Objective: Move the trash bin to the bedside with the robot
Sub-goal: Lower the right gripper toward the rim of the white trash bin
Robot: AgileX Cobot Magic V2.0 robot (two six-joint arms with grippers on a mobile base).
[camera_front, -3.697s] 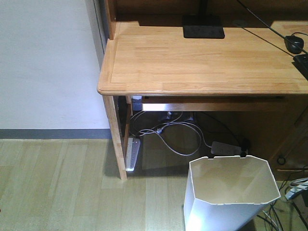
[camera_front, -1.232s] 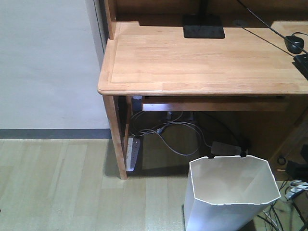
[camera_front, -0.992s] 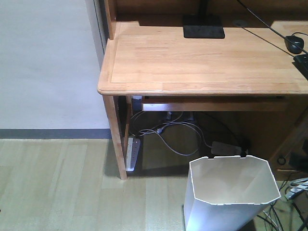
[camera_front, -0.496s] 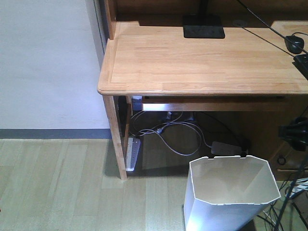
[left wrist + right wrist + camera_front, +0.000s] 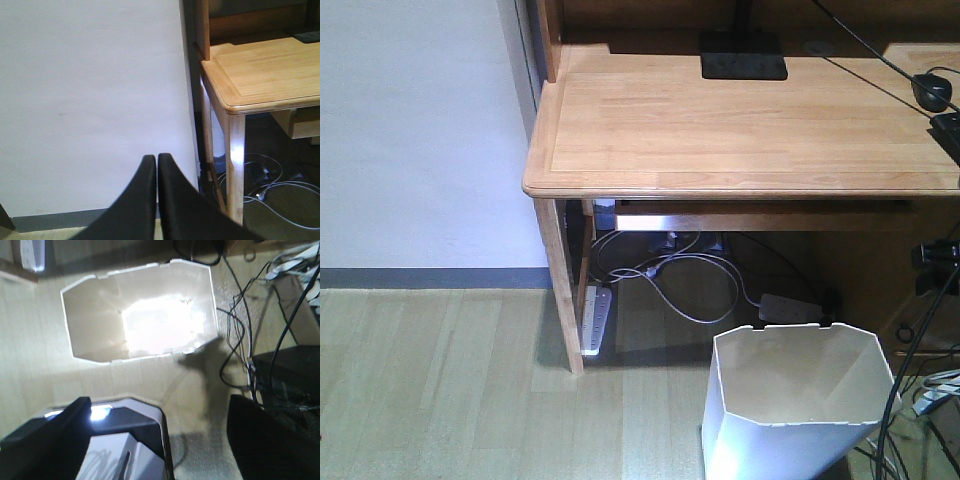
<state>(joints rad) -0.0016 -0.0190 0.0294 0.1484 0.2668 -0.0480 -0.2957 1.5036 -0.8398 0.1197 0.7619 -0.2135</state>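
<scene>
Tall white thin-walled plastic trash bin (image 5: pixel 800 395) stands upright on the floor (image 5: pixel 440 400) at lower right, just before the light wooden worktop (image 5: pixel 740 120) — the bedside is not in view. Right tool (image 5: pixel 159 402) hangs above its rim, spread wide and empty, likely to pinch the thin side; left tool (image 5: pixel 156 159) faces the white room wall (image 5: pixel 90 100) — pressed together, holding nothing.

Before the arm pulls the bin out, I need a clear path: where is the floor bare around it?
Bare floor lies left of the trash bin, out from the desk leg. Cables crowd its right side and under the desk.
</scene>
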